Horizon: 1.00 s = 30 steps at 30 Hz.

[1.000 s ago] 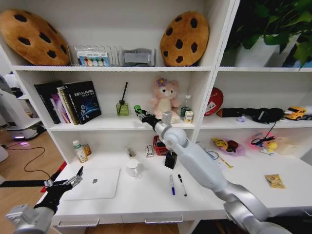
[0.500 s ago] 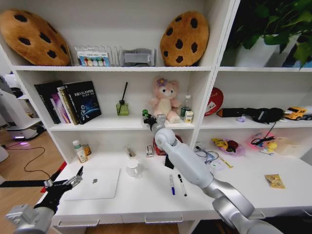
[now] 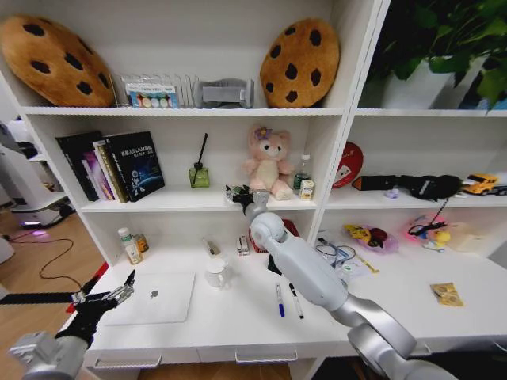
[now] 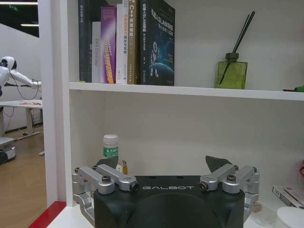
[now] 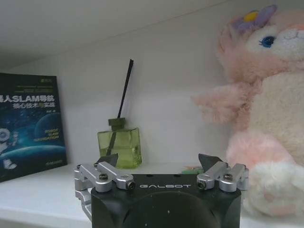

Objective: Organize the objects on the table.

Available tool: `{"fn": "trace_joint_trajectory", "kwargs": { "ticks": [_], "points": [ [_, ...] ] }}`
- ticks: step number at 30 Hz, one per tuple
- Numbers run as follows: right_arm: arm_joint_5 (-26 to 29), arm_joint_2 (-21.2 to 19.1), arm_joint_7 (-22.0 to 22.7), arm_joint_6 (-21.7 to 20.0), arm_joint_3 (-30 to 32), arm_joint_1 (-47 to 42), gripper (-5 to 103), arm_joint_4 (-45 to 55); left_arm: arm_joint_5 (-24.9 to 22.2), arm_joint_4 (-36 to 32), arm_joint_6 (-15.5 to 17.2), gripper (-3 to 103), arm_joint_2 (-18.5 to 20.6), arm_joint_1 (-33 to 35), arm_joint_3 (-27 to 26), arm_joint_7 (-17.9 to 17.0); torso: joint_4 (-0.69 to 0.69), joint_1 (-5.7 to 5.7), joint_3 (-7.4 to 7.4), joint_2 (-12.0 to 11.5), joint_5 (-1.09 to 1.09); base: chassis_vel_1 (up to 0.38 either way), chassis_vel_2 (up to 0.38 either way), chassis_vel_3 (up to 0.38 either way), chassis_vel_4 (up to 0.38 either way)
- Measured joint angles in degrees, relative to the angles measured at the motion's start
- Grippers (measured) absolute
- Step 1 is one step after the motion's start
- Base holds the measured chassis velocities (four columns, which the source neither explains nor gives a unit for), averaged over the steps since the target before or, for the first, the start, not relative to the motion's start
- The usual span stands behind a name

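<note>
Table (image 3: 238, 324) showing smooth white laminate, laptop (image 3: 158, 297) looking matt silver metal. Pink plush toy (image 5: 266, 123) reading as fuzzy cloth. Diffuser bottle (image 5: 119, 147) looking glossy green glass. Right gripper (image 5: 159, 166) showing brushed metal links, matt black plastic body.

White worktop (image 3: 238, 321), silver laptop (image 3: 158, 298), blue pen (image 3: 280, 300) beside black pen (image 3: 295, 301), pink plush toy (image 3: 268, 162), brown chocolate-chip-patterned cookie cushions (image 3: 299, 63), green diffuser bottle (image 5: 119, 147)

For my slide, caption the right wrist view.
Open right pincer on shelf between diffuser and pink plush.
</note>
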Motion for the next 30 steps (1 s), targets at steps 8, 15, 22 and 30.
{"fn": "trace_joint_trajectory", "kwargs": {
  "ticks": [8,15,22,30],
  "points": [
    [2.99,-12.50,8.18,-2.14,-0.83,-12.29,100,18.14,0.00,0.00,0.00,100,0.00,0.00,-0.01,-0.02,0.00,0.00,0.00,0.00,0.01,0.000,0.000,0.000,0.000],
    [-2.19,-18.89,5.91,-0.98,7.56,-32.18,100,23.48,0.00,0.00,0.00,100,0.00,0.00,-0.01,0.00,-0.01,-0.01,-0.01,0.00,0.01,0.000,0.000,0.000,0.000],
    [-11.61,-16.05,3.64,3.10,12.93,-46.54,100,18.18,0.00,-0.01,0.00,100,0.00,0.00,-0.01,0.00,0.00,-0.01,0.00,0.01,0.01,0.000,0.000,0.000,0.000],
    [-15.22,-11.08,3.25,5.51,12.50,-47.04,99,7.65,0.00,0.00,-0.01,100,0.00,0.00,-0.01,-0.01,0.02,0.00,0.00,0.00,-0.01,0.000,0.000,0.000,0.000]
  ]
}}
